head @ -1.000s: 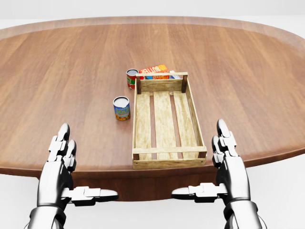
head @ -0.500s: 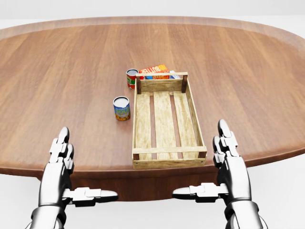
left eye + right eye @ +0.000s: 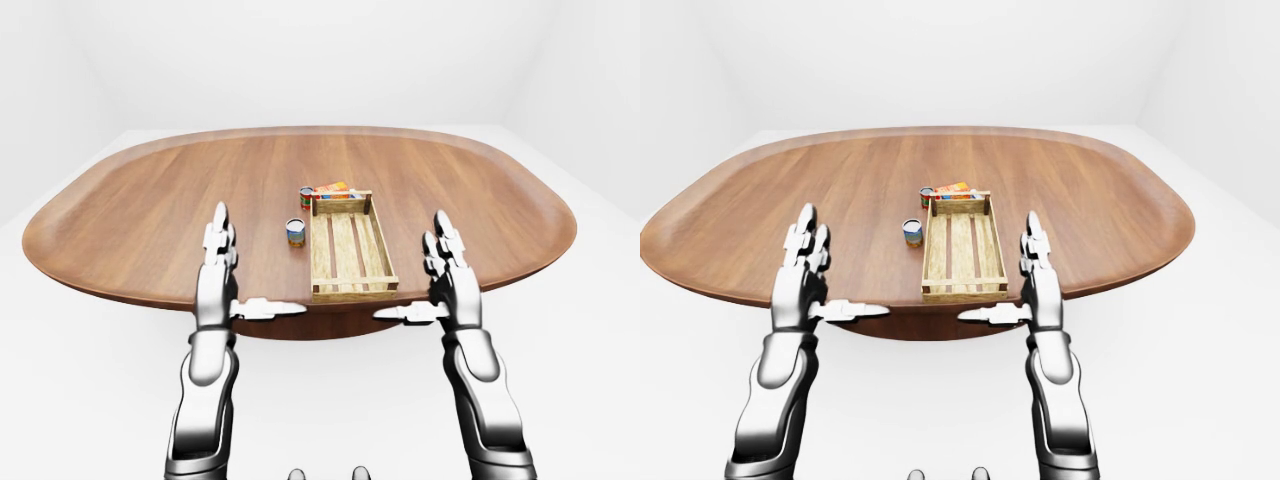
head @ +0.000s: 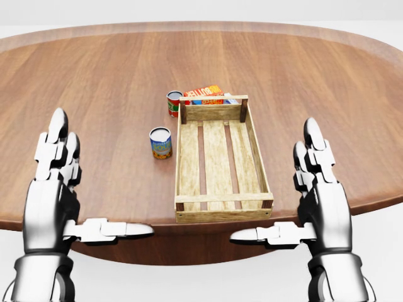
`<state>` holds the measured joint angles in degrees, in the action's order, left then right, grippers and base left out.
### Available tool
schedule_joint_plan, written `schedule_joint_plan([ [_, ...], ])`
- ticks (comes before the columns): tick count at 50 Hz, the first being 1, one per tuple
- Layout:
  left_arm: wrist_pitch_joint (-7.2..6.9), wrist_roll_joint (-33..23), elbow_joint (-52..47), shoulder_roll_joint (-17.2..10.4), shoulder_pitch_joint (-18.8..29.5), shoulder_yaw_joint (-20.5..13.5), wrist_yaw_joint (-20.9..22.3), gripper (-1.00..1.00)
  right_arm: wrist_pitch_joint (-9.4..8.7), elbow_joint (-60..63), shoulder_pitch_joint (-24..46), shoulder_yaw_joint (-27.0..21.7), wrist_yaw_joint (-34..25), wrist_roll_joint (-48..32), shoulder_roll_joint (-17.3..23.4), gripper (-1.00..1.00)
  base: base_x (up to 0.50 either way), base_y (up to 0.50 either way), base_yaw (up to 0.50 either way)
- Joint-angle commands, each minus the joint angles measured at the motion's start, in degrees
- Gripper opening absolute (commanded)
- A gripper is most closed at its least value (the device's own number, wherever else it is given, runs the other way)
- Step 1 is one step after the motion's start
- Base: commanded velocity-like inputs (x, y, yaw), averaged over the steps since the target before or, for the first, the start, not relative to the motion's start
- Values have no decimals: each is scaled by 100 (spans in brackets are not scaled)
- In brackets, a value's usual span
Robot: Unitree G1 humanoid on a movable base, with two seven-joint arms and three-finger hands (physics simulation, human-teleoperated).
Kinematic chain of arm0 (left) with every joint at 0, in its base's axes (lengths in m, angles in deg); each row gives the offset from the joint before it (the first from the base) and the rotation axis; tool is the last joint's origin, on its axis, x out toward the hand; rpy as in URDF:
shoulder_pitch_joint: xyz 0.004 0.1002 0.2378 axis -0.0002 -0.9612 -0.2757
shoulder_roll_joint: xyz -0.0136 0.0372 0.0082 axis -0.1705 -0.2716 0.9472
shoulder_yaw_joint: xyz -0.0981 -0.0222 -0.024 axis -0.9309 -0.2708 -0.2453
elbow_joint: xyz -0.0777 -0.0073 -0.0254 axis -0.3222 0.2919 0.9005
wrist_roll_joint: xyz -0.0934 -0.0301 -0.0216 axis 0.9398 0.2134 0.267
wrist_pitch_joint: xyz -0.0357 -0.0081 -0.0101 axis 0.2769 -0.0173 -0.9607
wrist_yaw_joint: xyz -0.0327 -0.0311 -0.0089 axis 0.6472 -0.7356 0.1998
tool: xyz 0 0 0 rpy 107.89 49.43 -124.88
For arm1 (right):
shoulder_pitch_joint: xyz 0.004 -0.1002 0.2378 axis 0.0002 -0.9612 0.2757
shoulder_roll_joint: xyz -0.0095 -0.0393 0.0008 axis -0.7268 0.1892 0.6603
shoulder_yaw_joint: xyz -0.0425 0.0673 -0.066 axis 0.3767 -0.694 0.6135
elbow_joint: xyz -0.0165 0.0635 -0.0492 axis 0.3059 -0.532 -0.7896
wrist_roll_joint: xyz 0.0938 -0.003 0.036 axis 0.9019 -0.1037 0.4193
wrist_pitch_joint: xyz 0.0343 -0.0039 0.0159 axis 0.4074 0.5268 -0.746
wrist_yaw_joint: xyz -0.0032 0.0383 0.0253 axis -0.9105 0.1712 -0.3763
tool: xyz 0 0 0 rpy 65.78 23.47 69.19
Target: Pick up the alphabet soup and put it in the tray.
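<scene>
A wooden slatted tray (image 4: pixel 189 157) lies on the table in the middle of the head view, with nothing in it. Just left of it stands a blue and yellow can (image 4: pixel 160 143). A red can (image 4: pixel 174 104) stands at the tray's top-left corner. The labels are too small to read, so I cannot tell which can is the alphabet soup. My left hand (image 4: pixel 102 176) hovers open at the table's near edge, left of the blue can. My right hand (image 4: pixel 272 179) is open beside the tray's lower-right corner. Neither hand touches anything.
An orange box (image 4: pixel 204 92) lies against the tray's top end, with a bluish box partly hidden beside it. The oval wooden table (image 4: pixel 94 75) spreads wide to either side, and white floor surrounds it.
Both hands have risen and reached further over the table edge, the left one also shifting left. The cans, tray and view have stayed still.
</scene>
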<state>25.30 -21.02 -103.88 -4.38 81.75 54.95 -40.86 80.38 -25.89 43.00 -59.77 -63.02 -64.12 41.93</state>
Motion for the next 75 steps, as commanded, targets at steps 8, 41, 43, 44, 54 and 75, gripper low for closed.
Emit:
schedule_joint_plan([
  [8, 0, -9, -1912, 60, 71, 119, 215, 100, 0, 1591, 62, 67, -21, -138, -27, 100, 0, 0, 0],
  [41, 0, 5, -1697, 68, 62, 131, 199, 100, 0, 1451, 45, 126, -84, -50, -40, 100, 29, 0, 0],
  [43, 0, 6, -1697, 69, 66, 129, 197, 100, 0, 1450, 48, 127, -85, -57, -38, 99, 50, 0, 0],
  [44, 0, 3, -1685, 68, 63, 131, 196, 100, 0, 1451, 49, 128, -87, -57, -37, 99, 50, 0, 0],
  [54, 0, -2, -1701, 81, 37, 165, 195, 100, 0, 1460, 50, 130, -98, -64, -37, 98, 50, 0, 0],
  [75, 0, 32, -1692, 87, 40, 164, 188, 100, 0, 1435, 53, 143, -106, -79, -40, 99, 50, 0, 0],
])
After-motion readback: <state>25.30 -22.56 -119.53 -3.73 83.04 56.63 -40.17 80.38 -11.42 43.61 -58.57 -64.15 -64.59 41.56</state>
